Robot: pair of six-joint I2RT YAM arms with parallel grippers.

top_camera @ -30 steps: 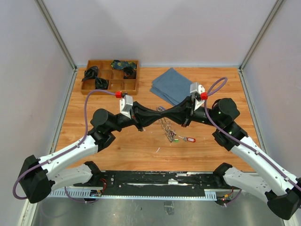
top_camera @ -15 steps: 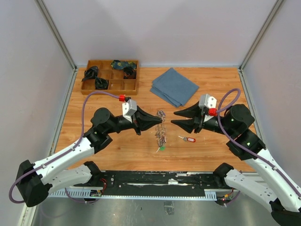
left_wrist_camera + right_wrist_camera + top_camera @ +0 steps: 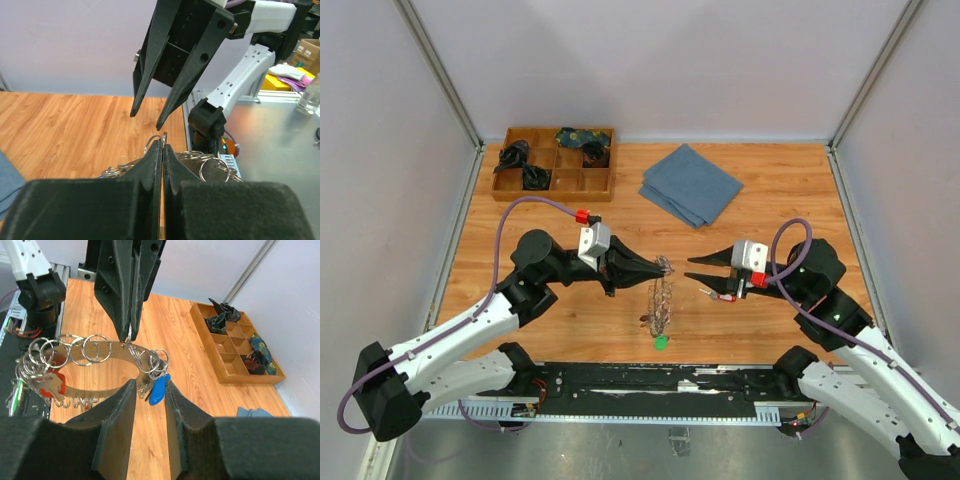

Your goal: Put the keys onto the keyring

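Note:
My left gripper [image 3: 665, 267] is shut on the keyring [image 3: 660, 300], a metal band crowded with small rings and silver keys that hangs from it above the table. A green tag [image 3: 661, 342] dangles lowest. In the left wrist view the fingertips [image 3: 159, 146] pinch a ring of the bunch [image 3: 200, 162]. My right gripper [image 3: 696, 274] is open and empty, just right of the bunch. In the right wrist view the keyring [image 3: 100, 360] hangs ahead of its jaws [image 3: 150, 390], with a blue-tagged key [image 3: 156, 390] and a red tag [image 3: 50, 384] on it. A loose red-tagged key [image 3: 724, 297] lies under the right fingers.
A wooden compartment tray [image 3: 600, 185] with dark items stands at the back left. A folded blue cloth [image 3: 692, 185] lies at the back centre. Metal frame posts and grey walls bound the table on both sides.
The two grippers were joined at the keyring. The right one let go, opened and drew back right and nearer. The left one lowered slightly, and the bunch now hangs from it alone.

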